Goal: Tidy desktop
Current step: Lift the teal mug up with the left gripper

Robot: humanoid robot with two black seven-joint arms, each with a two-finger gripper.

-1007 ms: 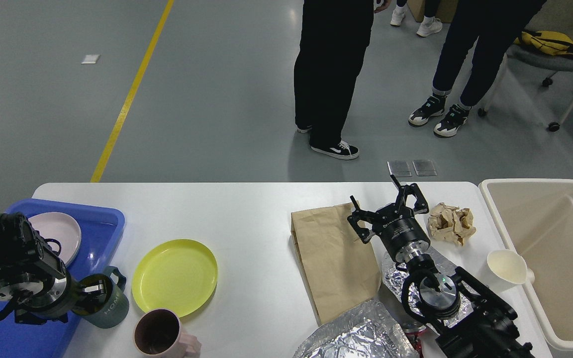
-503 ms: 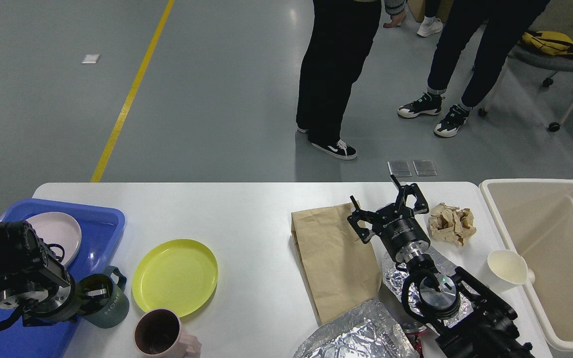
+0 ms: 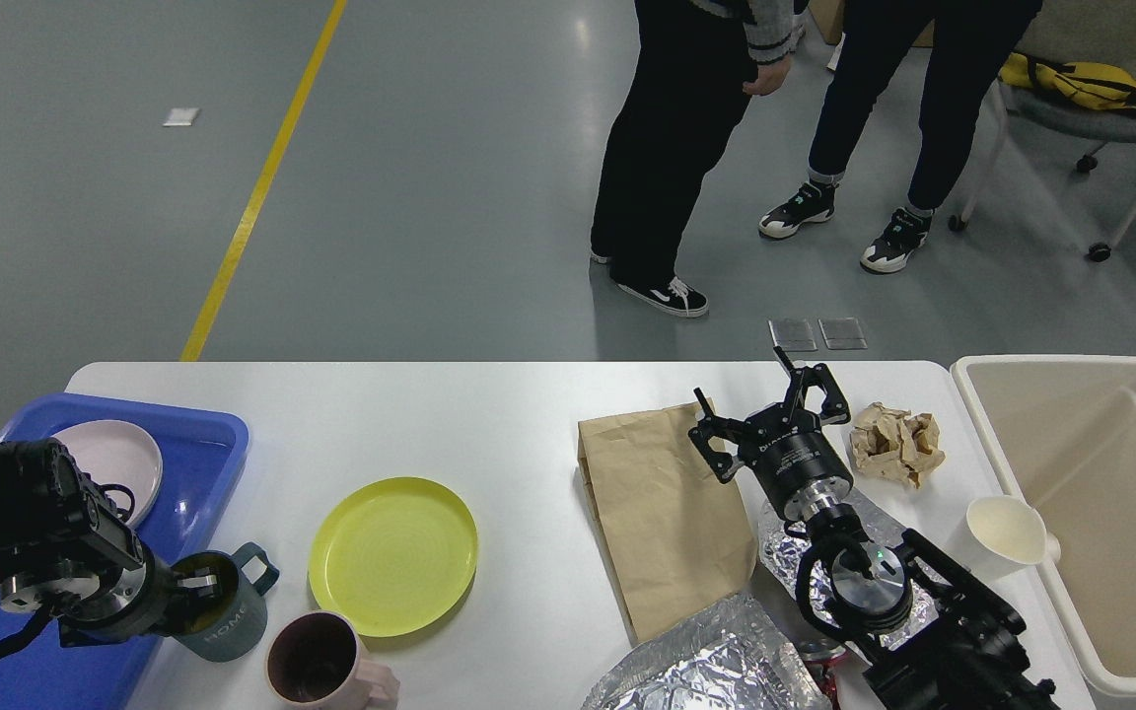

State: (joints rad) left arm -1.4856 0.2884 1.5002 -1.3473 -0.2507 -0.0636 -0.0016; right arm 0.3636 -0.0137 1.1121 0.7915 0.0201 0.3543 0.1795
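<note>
The left gripper [image 3: 195, 590] sat at the near left corner of the desktop [image 3: 489, 434], its fingers dipped into the mouth of a dark green mug [image 3: 223, 606] and seemingly pinching the rim, though how tightly I could not tell. The mug stood upright just beside the blue tray [image 3: 203, 444], its handle pointing away toward the yellow plate [image 3: 392, 554]. To my eye the tray was the mug's likely home, lying directly to the left of the claw, so only a short sideways carry looked necessary. That arm came in low over the tray's near end, its gripper pointing nearly straight down.

The right gripper [image 3: 770, 419] hovered wide open and empty near the far right edge, pointing away, with the brown paper bag [image 3: 662, 513] to its left and the crumpled paper [image 3: 895, 442] just to its right, the beige bin [image 3: 1081, 473] beyond.
</note>
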